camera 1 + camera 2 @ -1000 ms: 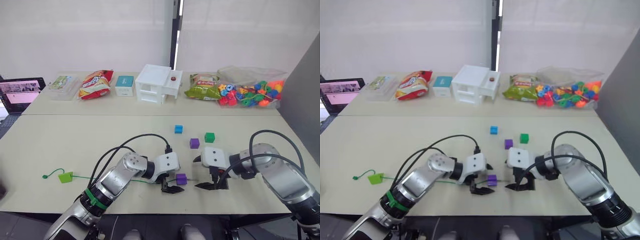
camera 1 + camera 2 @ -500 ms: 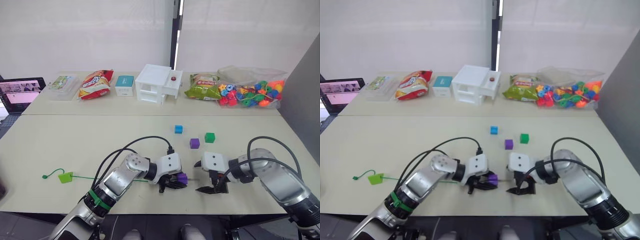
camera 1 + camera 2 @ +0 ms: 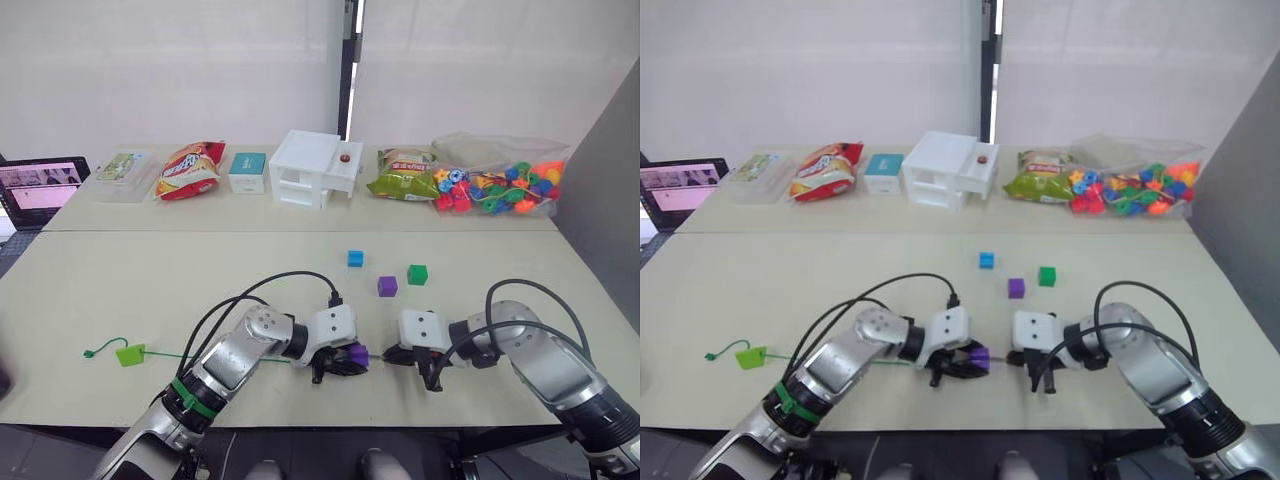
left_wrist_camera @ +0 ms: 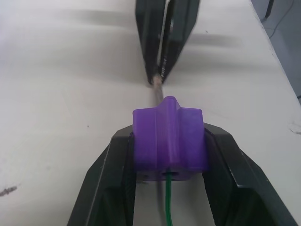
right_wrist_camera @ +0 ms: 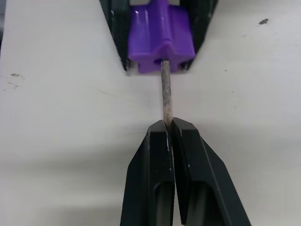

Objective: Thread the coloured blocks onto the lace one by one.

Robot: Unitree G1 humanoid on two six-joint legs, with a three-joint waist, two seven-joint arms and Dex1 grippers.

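My left gripper (image 3: 350, 358) is shut on a purple block (image 4: 168, 141) at the table's front middle. The green lace (image 4: 168, 202) enters the block from the left, and its stiff silvery tip (image 5: 164, 89) sticks out of the other side. My right gripper (image 5: 168, 127) is shut on that tip, just right of the block, fingertips (image 3: 392, 356) pointing at it. The lace (image 3: 160, 354) trails left to a light green block (image 3: 130, 353). Farther back lie loose a blue block (image 3: 356, 258), a purple block (image 3: 388, 286) and a dark green block (image 3: 418, 274).
Along the back of the table (image 3: 150, 280) stand a laptop (image 3: 40, 185), a clear box (image 3: 125, 167), a red snack bag (image 3: 190, 168), a teal box (image 3: 248, 171), a white drawer cabinet (image 3: 315, 167), a green snack bag (image 3: 405, 173) and a bag of beads (image 3: 500, 185).
The left gripper closed on the purple block and pushed it along the lace. The right gripper, open a second ago, swung in and shut on the protruding tip.
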